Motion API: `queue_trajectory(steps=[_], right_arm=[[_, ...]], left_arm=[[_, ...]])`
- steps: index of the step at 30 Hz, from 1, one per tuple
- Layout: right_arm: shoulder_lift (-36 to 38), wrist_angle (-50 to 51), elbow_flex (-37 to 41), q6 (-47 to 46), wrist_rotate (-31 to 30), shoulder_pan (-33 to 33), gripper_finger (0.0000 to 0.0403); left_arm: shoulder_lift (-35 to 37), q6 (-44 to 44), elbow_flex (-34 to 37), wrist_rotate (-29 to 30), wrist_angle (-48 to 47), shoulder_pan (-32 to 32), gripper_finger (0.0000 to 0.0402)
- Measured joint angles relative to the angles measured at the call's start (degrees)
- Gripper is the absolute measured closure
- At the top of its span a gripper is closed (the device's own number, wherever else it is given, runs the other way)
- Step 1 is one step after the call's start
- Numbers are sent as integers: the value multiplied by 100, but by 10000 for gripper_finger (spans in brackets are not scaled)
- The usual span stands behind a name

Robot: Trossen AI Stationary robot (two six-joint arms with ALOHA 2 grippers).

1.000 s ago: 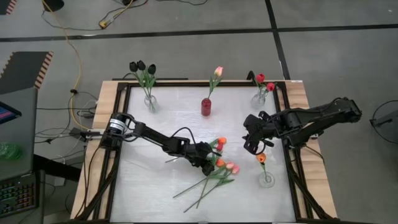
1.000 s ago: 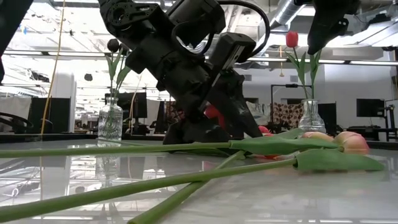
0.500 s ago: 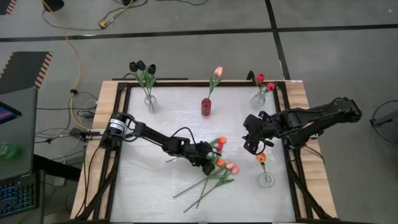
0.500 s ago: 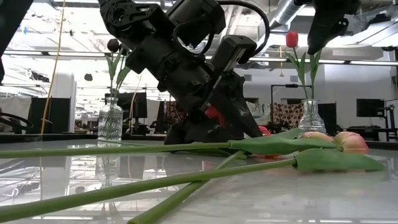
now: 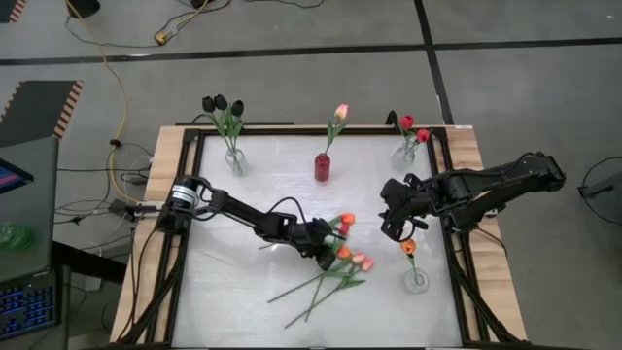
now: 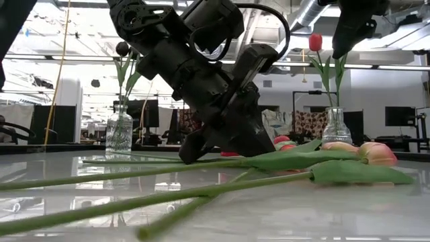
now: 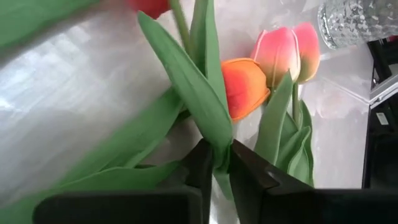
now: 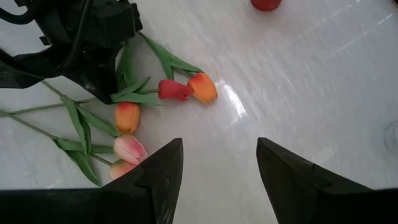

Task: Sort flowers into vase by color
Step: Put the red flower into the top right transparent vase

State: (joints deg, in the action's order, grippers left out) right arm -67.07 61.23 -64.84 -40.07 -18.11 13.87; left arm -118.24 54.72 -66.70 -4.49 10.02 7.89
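Left claw (image 7: 216, 163) reaches low, pinching a tulip leaf (image 7: 186, 87); right claw (image 8: 217, 168) hovers open.

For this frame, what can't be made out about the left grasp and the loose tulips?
- Which stem the left gripper pinches: in the left wrist view, overlapping leaves hide it between the fingers.
- Red tulip: cut off by the edge of the left wrist view and blurred.
- Heads of the loose tulips: too small in the high view to count surely.
- Right gripper: waiting open above the table.
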Motion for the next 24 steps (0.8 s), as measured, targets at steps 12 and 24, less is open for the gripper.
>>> queue_trajectory(steps=[12, 24], right_arm=[[0, 2, 0, 2, 0, -2, 171], [90, 46, -35, 5, -10, -1, 171]], left_arm=[[98, -141, 7, -121, -58, -106, 399], [881, -872, 5, 214, -66, -211, 399]])
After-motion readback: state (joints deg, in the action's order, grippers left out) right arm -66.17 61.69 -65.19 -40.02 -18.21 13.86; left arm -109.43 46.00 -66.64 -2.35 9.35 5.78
